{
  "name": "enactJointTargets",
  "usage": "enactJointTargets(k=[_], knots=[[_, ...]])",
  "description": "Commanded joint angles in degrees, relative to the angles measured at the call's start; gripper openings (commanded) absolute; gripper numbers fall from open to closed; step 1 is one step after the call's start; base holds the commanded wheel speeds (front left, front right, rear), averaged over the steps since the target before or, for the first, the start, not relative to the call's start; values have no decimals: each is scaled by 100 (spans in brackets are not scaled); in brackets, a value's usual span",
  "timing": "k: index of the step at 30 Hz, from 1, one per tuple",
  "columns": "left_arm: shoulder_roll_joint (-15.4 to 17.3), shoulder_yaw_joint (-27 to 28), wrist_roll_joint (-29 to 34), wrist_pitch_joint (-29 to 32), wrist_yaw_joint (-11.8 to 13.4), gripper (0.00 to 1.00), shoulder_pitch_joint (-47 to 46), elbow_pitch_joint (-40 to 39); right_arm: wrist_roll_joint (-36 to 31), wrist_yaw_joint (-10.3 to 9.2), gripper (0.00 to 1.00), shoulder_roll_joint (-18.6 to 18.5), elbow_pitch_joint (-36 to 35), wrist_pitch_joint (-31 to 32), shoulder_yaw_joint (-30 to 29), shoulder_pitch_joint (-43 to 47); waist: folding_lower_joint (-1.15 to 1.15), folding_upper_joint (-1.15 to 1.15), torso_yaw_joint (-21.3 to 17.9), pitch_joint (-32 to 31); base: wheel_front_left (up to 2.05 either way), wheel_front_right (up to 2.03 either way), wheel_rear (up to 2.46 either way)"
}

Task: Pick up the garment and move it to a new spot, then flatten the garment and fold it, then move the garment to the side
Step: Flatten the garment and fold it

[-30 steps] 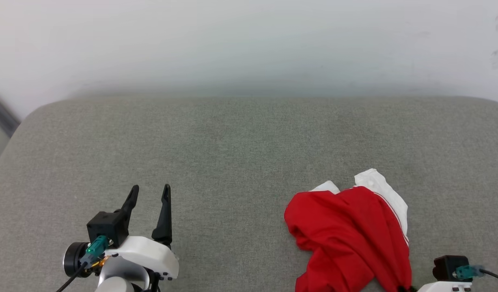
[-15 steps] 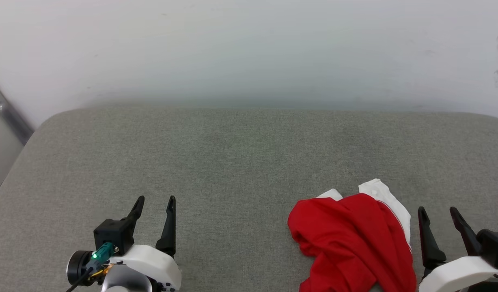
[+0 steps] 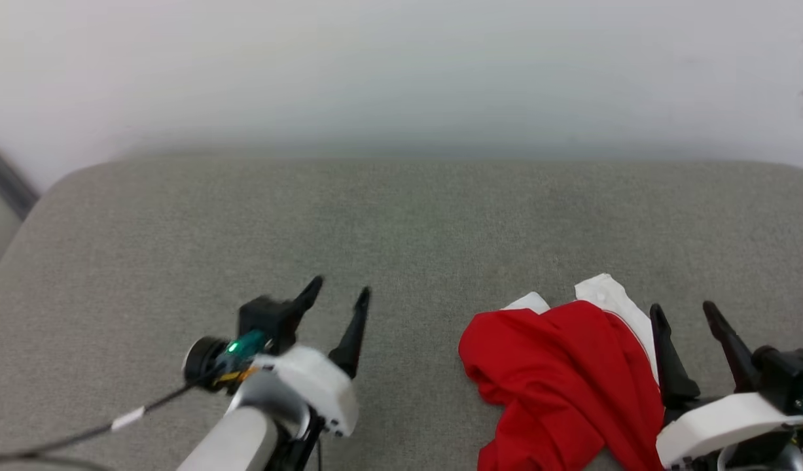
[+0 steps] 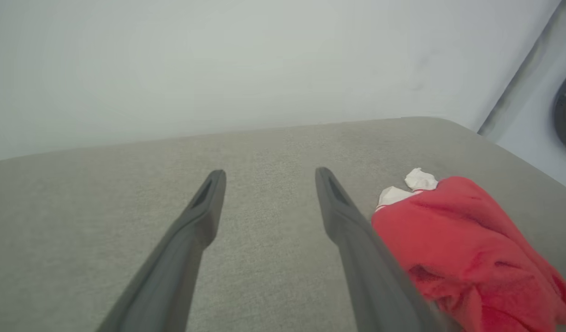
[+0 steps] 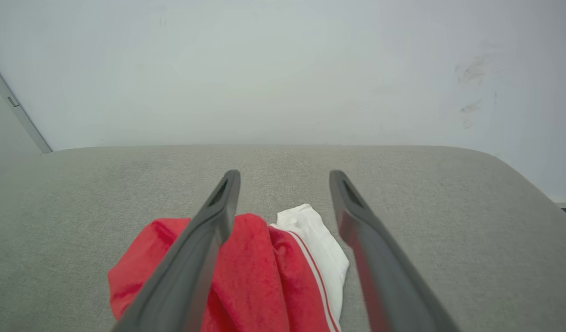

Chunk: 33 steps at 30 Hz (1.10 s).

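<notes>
The garment lies crumpled in a heap on the grey padded surface, near the front right; it is red with a white sleeve and striped trim, and its print is hidden. Just to its right stands my right gripper, open, with nothing between its fingers. In the right wrist view the garment lies below and left of that open right gripper. My left gripper hangs open left of the heap, apart from it. The left wrist view has the garment beside the open left gripper, to its right.
A pale wall rises directly behind the padded surface. The surface's rounded left edge meets a grey strip at the far left. Bare grey fabric stretches across the left and the back.
My right gripper has opened and let go of the garment, then come up beside its right edge. My left arm has moved forward and to the right. The head view shifted slightly.
</notes>
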Motion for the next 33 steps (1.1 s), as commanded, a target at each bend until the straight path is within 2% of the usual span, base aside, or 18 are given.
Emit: enactJointTargets(k=[1, 8, 12, 15, 21, 22, 23, 27, 33], knots=[[-57, -80, 30, 126, -95, 100, -226, 50, -28, -2, 100, 10, -59, 4, 20, -145, 0, 0, -135, 212, 0, 0, 0], [-374, -619, -146, 1279, -770, 100, -1364, 716, 20, -2, 100, 10, -179, -40, 170, -373, 0, 0, -570, 720, 0, 0, 0], [-515, -905, -327, 1990, -1061, 100, -1721, 1293, 44, -2, 100, 10, -152, -55, 195, -441, 0, 0, -792, 928, 0, 0, 0], [-567, -1102, -498, 2471, -1214, 100, -1903, 1663, 78, -2, 100, 10, -96, -58, 182, -475, 0, 0, -935, 1042, 0, 0, 0], [-546, -1500, -852, 3449, -1329, 100, -2004, 2341, 158, -2, 100, 10, 28, -121, 164, -500, 0, 0, -1097, 1130, 0, 0, 0], [-548, -1524, -872, 3489, -1336, 42, -2005, 2375, 161, -2, 100, 10, 42, -133, 160, -506, 0, 0, -1105, 1129, 0, 0, 0], [-547, -1538, -892, 3493, -1343, 0, -2036, 2397, 172, -2, 100, 10, 54, -146, 155, -512, 0, 0, -1111, 1127, 0, 0, 0], [-455, -1483, -700, 3044, -1267, 0, -2235, 2279, 194, -2, 100, 9, 95, -153, 105, -497, 0, 0, -1059, 1044, 0, 0, 0], [-225, -1318, -357, 2271, -927, 0, -2293, 1769, 152, -2, 100, 10, 87, -105, 16, -377, 0, 0, -737, 772, 0, 0, 0]])
